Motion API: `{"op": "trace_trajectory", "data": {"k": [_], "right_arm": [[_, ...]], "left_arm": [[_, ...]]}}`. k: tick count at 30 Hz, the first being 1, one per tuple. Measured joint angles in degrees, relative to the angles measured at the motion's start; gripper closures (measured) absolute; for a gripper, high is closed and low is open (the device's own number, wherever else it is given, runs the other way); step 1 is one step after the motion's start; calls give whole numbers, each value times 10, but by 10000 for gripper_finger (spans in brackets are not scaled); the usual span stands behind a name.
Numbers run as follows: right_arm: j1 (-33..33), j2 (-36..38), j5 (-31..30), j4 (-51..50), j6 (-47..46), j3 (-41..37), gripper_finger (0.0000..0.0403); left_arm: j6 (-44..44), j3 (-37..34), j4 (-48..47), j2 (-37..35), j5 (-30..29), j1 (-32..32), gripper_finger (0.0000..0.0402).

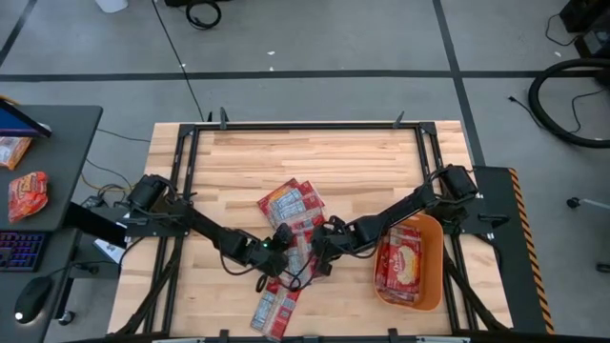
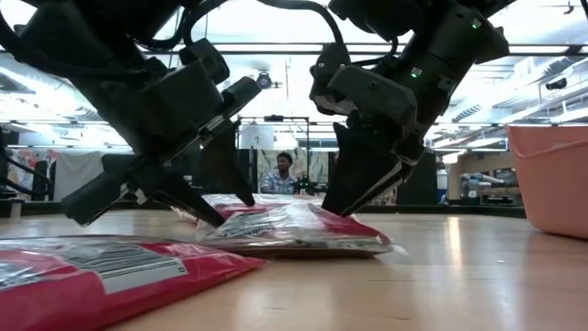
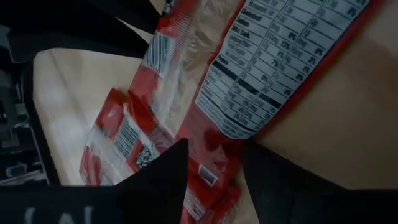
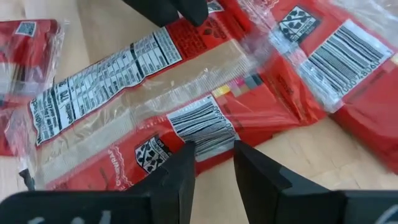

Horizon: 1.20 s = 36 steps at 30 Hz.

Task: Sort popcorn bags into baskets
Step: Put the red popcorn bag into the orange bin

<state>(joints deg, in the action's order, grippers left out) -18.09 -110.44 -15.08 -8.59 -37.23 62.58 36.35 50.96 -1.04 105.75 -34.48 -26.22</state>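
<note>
Several red popcorn bags lie flat in a loose pile at the table's middle, and another lies by the near edge. Both grippers meet over one bag, whose nutrition panel faces up. My left gripper is closing on one end of it. My right gripper is part open over its long edge. The orange basket stands at the right with bags lying inside it. My left gripper has the bag's crumpled red end between its two closing fingers. It slants down from the table's left. The bag lies flat on the wood. My right gripper holds its two fingers apart just above the bag's long edge beside the barcode. It slants down from the table's right, fingers across the edge. The bag rests on the table, and part of it lies against neighbouring bags.
A dark side table on the left carries a keyboard, a mouse and snack packets. Bare wood lies toward the far edge. A person sits in the room beyond the table.
</note>
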Motion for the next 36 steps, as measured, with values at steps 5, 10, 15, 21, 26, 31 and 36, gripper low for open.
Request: {"op": "trace_trajectory", "data": {"k": [5, 10, 15, 21, 26, 31, 36], "right_arm": [[-14, 39, -32, -17, 43, 0, 292], [-73, 58, -82, -8, 211, 1, 296], [-114, 34, -58, 62, 294, 1, 284], [-146, 27, -97, 77, 281, 8, 244], [-162, -3, -124, 88, 280, 14, 209], [-164, -58, -119, 67, 289, 66, 195], [-166, -92, -119, 12, 309, 117, 196]], "left_arm": [[-36, 0, -5, 0, 10, 10, 262], [-57, 0, -15, 0, 17, 17, 264], [-61, 0, -16, 0, 24, 19, 264], [-99, 0, -15, -1, 41, 29, 265], [-120, 0, -15, -1, 43, 32, 265], [-123, 0, -14, -1, 43, 32, 265], [-133, 0, -16, -1, 43, 32, 265]]}}
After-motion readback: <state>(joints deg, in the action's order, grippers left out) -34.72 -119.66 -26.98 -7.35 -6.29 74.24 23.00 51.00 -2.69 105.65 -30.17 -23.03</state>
